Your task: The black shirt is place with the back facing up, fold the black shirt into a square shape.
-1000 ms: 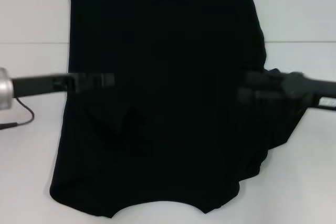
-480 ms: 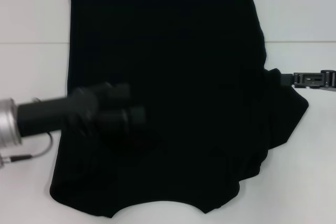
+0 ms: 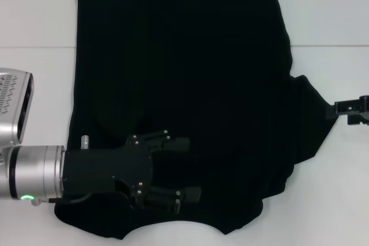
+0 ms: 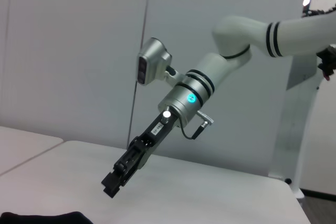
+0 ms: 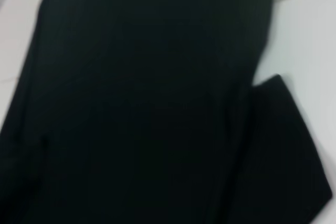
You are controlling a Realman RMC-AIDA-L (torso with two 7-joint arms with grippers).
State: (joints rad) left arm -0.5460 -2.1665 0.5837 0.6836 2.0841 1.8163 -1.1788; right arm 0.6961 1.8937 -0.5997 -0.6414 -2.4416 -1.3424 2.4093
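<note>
While the left tool (image 3: 179, 168), fingers parted and empty, hovers over the black shirt (image 3: 184, 73), a sleeve fold is pending; right tool (image 3: 351, 109) beside the sleeve, grip indiscernible.

A smooth white table (image 3: 328, 15) fills the head view, crossed by a thin seam (image 3: 331, 46) running from nine o'clock to three o'clock. In the left wrist view, a pale grey panelled wall (image 4: 68, 51) stands behind the table, with a vertical joint (image 4: 140, 61) between panels. Lighting is even and soft.
</note>
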